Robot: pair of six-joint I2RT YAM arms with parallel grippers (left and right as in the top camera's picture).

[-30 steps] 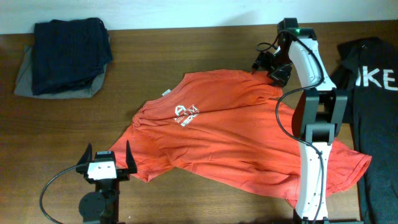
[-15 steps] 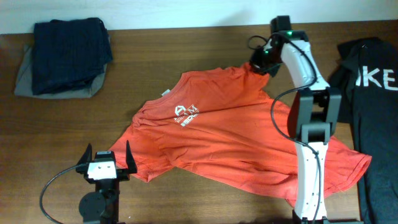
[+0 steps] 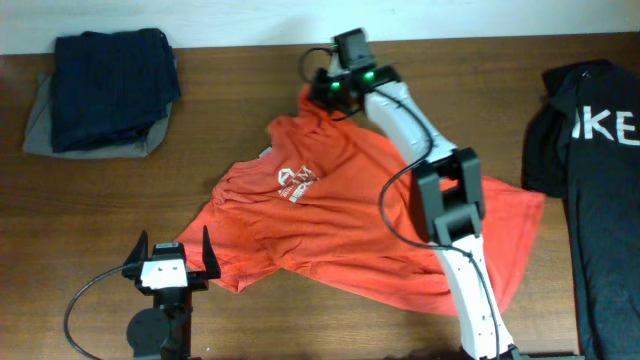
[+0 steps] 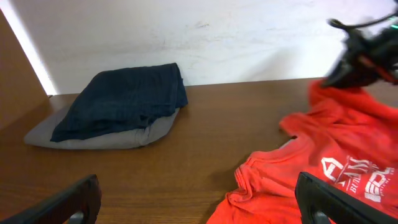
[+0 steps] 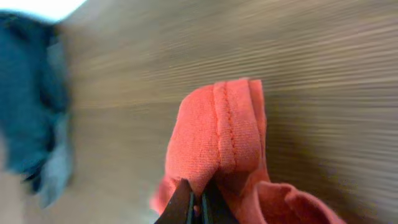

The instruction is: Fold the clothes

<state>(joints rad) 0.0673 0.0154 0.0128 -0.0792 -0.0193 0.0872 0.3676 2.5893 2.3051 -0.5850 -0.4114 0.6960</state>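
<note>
The clothes are an orange-red T-shirt (image 3: 330, 220) with white lettering, spread crumpled over the middle of the table. My right gripper (image 3: 322, 93) is at the shirt's far edge, shut on a hemmed fold of it (image 5: 221, 127), which stands up from the closed fingertips (image 5: 198, 202). The cloth trails from that grip down to the right. My left gripper (image 3: 172, 258) stands open at the front left, just off the shirt's lower left corner (image 4: 273, 193), with nothing between its fingers (image 4: 65, 202).
A folded dark blue garment (image 3: 112, 72) lies on a grey one (image 3: 40, 130) at the back left. A black garment with white letters (image 3: 590, 150) lies at the right edge. Bare wood (image 3: 100, 210) stretches left of the shirt.
My right gripper closed on the shirt's far right edge and has carried it leftward along the back of the table, dragging the right side of the shirt with it. The left arm stayed still.
</note>
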